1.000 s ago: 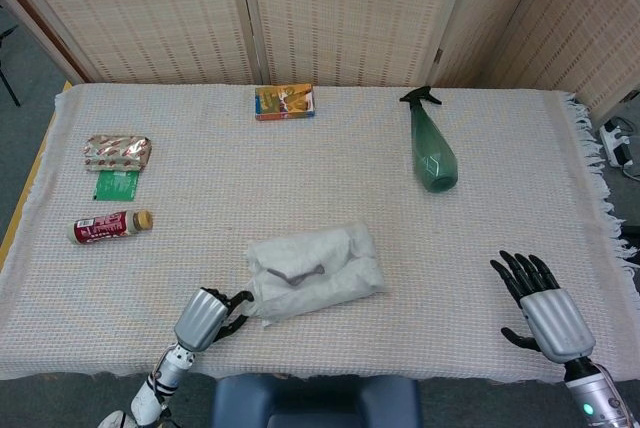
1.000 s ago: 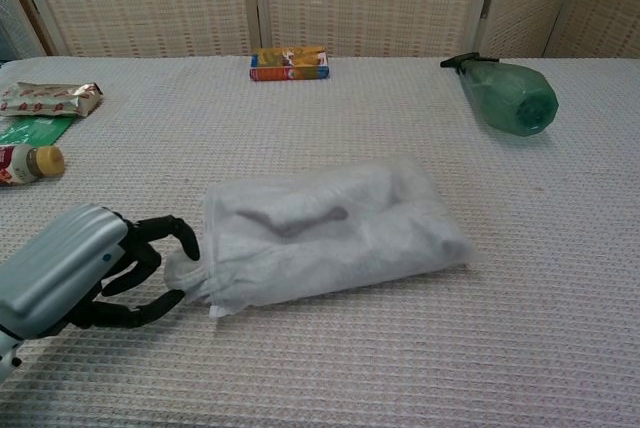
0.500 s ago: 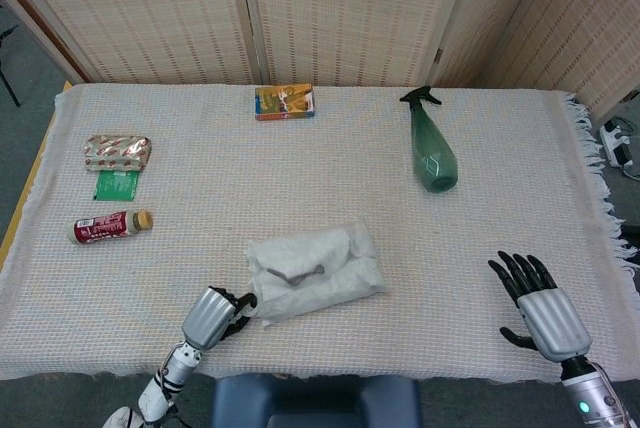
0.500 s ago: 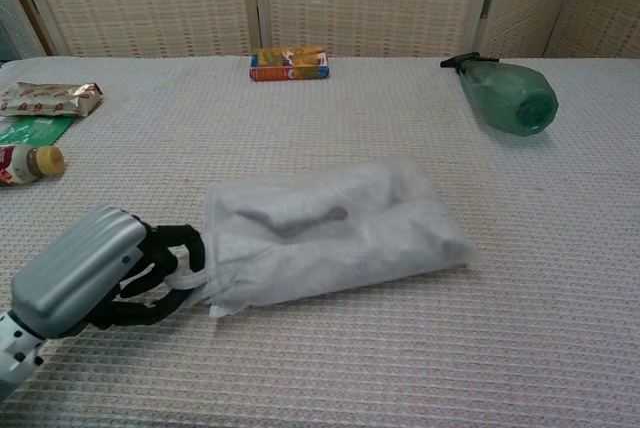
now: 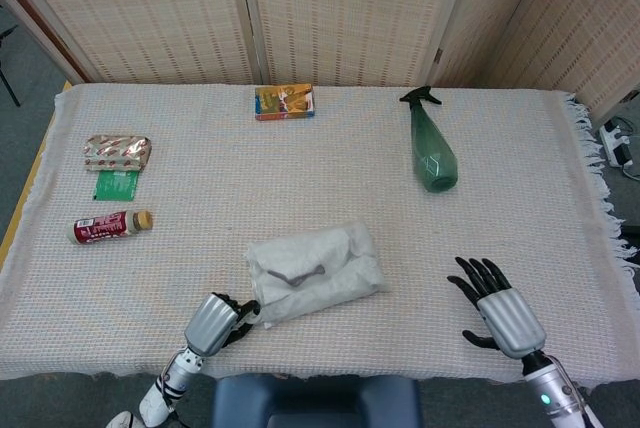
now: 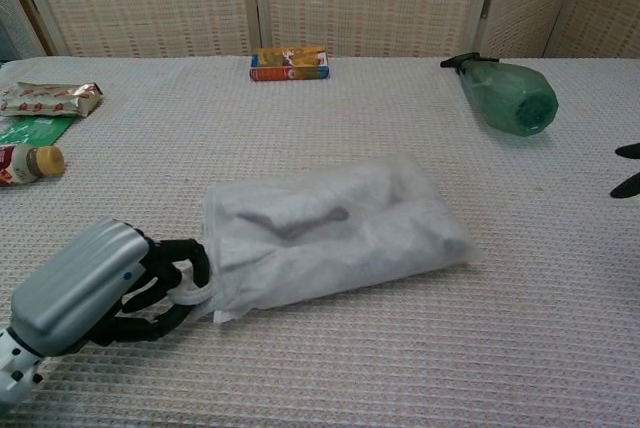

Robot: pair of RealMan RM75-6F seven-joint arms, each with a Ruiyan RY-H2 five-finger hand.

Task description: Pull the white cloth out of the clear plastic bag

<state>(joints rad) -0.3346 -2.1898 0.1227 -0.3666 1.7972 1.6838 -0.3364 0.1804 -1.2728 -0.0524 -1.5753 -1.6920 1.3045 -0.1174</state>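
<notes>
The clear plastic bag (image 5: 315, 270) (image 6: 335, 231) lies near the table's front edge with the folded white cloth (image 6: 310, 223) inside it. My left hand (image 5: 215, 323) (image 6: 95, 286) is at the bag's left end, its fingers curled around a bunched bit of plastic at the bag's mouth (image 6: 190, 283). My right hand (image 5: 497, 315) hovers open to the right of the bag, well apart from it, fingers spread. In the chest view only its dark fingertips (image 6: 628, 168) show at the right edge.
A green spray bottle (image 5: 431, 149) lies at the back right. An orange box (image 5: 284, 101) sits at the back centre. At the left are a snack packet (image 5: 117, 152), a green sachet (image 5: 115, 185) and a small red bottle (image 5: 108, 225). A woven cloth (image 5: 520, 198) covers the table.
My left hand has closed on the bag's left end and drawn slightly toward the front edge. My right hand has moved left, closer to the bag.
</notes>
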